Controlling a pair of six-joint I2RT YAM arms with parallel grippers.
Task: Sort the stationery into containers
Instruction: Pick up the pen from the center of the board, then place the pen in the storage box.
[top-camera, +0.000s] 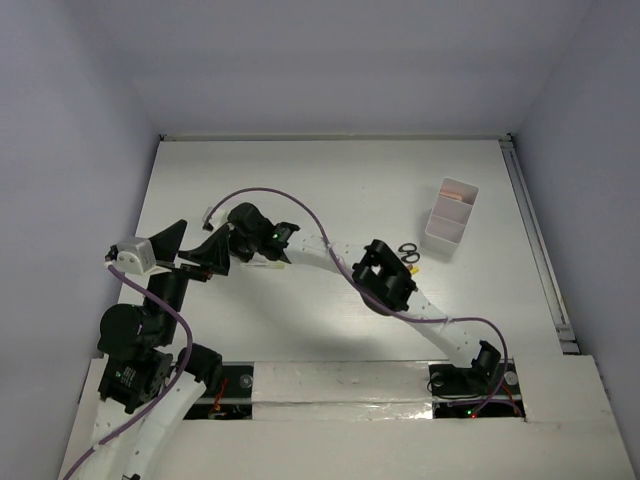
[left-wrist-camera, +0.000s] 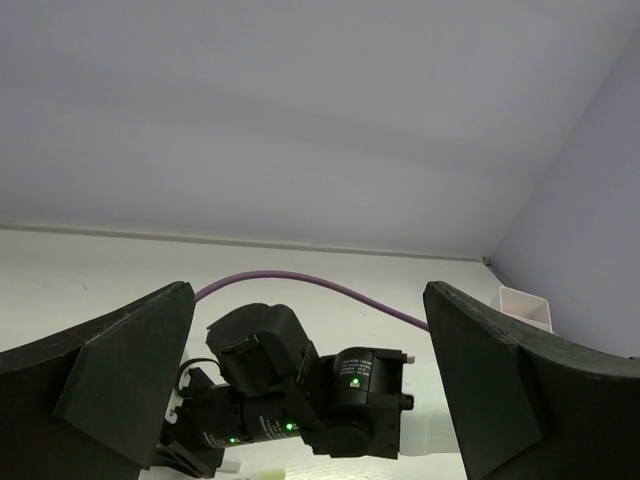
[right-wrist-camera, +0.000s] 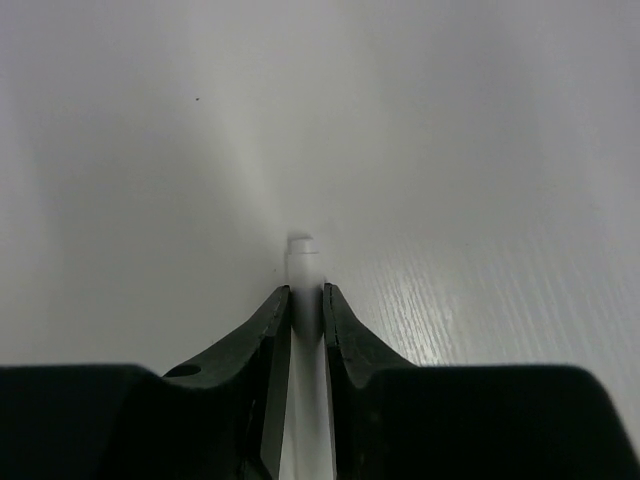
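In the right wrist view my right gripper is shut on a short white pen lying on the white table; the pen's blunt end sticks out just past the fingertips. From above, that gripper is at the table's left-middle. My left gripper is wide open beside it and holds nothing. The left gripper looks at the right arm's wrist between its fingers. Small black-handled scissors lie right of centre, near the white boxy container, which also shows in the left wrist view as the container.
A purple cable arcs over the table from the right arm's wrist. The right arm's elbow stands close to the scissors. A small yellow bit lies beside the scissors. White walls enclose the table.
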